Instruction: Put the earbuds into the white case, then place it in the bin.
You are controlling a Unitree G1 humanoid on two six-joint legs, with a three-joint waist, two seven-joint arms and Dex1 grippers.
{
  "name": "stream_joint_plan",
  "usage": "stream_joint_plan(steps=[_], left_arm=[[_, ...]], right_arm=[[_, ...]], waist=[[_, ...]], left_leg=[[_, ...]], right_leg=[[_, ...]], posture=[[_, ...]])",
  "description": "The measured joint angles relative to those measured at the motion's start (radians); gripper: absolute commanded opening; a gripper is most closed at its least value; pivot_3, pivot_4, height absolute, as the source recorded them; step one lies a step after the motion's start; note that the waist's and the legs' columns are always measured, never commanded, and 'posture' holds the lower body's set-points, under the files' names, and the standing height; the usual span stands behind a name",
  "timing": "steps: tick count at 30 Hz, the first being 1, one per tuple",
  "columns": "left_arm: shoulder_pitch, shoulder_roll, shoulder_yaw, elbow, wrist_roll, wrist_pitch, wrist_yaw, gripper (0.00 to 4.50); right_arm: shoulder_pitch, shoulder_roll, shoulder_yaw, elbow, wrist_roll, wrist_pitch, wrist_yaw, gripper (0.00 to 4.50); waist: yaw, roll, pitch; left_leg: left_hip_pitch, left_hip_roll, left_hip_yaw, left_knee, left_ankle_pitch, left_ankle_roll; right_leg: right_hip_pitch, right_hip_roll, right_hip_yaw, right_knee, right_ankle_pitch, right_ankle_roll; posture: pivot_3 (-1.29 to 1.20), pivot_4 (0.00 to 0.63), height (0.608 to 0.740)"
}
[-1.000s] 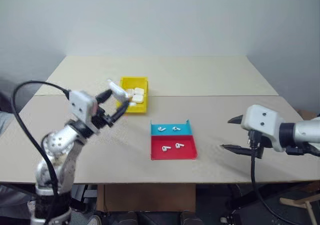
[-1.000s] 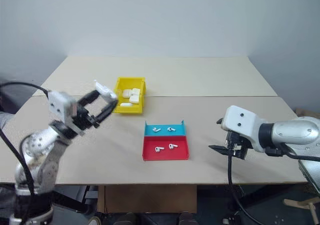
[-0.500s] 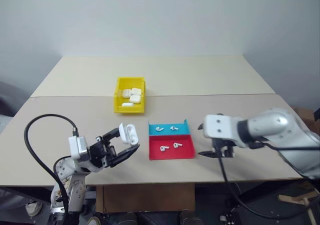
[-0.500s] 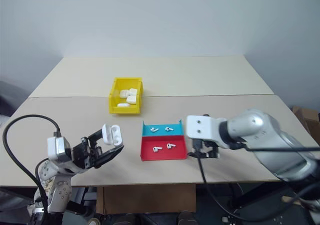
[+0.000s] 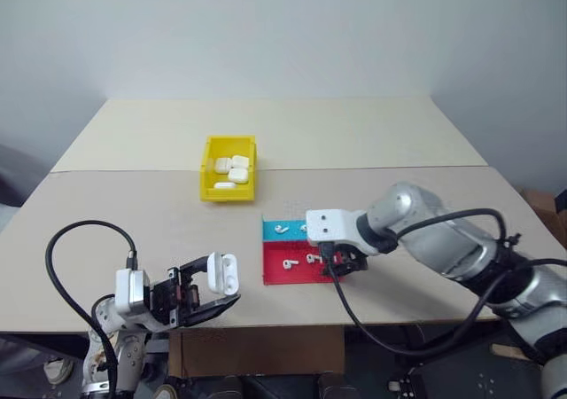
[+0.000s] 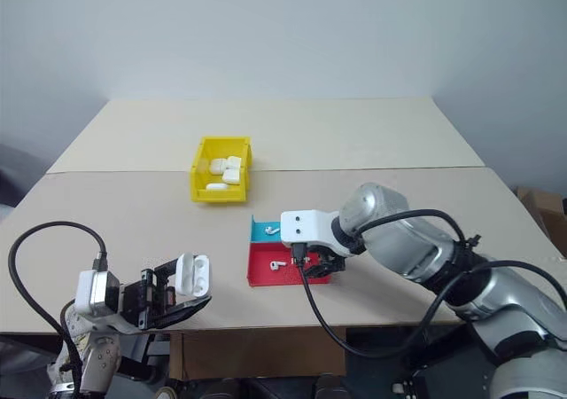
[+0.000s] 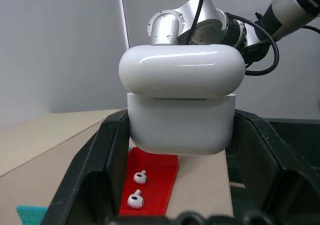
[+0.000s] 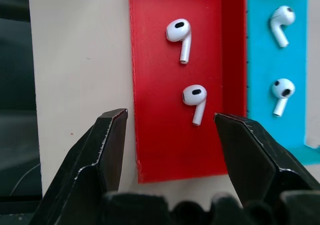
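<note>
Your left pincer grips the white case at the counter's near edge, upright with its lid flipped open. 2 earbuds lie on the tray's red half, stems parallel, 2 more on the blue half; the yellow bin behind holds other white cases. Your right pincer hangs spread wide over the red half, angled down, straddling 1 earbud.

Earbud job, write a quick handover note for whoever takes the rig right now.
Left gripper: shut on the white case, lid open, near the table's front edge.
Right gripper: open, hovering over the tray's red half, holding nothing.
Earbuds: two on the red half, two on the blue half.
Bin: already holds several white cases.
Done: case picked up.
Left: load earbuds, close the lid, bin the case.
</note>
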Motion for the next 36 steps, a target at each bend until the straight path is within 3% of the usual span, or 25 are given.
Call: stream_joint_plan(steps=[2, 7, 23, 36], left_arm=[[0.008, 0.007, 0.000, 0.000, 0.003, -0.006, 0.000, 2.77], [0.027, 0.023, 0.001, -0.008, 0.001, -0.013, -0.002, 2.77], [0.027, 0.031, -0.006, -0.053, 0.006, -0.009, 0.065, 2.77], [0.038, 0.039, -0.022, -0.063, 0.038, -0.012, 0.094, 2.77]], right_arm=[[-0.002, 0.014, 0.019, 0.031, -0.031, -0.023, 0.001, 3.25], [-0.030, 0.068, 0.048, 0.117, -0.082, -0.085, 0.025, 2.23], [-0.032, 0.167, 0.051, 0.262, -0.221, -0.195, 0.071, 2.23], [-0.020, 0.187, 0.050, 0.262, -0.237, -0.224, 0.100, 2.23]], waist=[[0.000, 0.000, 0.000], [-0.001, 0.000, 0.000], [-0.002, 0.000, 0.000], [-0.001, 0.000, 0.000]], left_leg=[[0.000, 0.000, 0.000, 0.000, 0.000, 0.000], [0.000, 0.000, 0.000, 0.000, 0.000, 0.000], [0.000, 0.000, 0.000, 0.000, 0.000, 0.000], [0.000, 0.000, 0.000, 0.000, 0.000, 0.000]], right_leg=[[0.000, 0.000, 0.000, 0.000, 0.000, 0.000], [0.000, 0.000, 0.000, 0.000, 0.000, 0.000], [0.000, 0.000, 0.000, 0.000, 0.000, 0.000], [-0.001, 0.000, 0.000, 0.000, 0.000, 0.000]], posture=[[0.00, 0.150, 0.740], [0.00, 0.150, 0.740], [0.00, 0.150, 0.740], [0.00, 0.150, 0.740]])
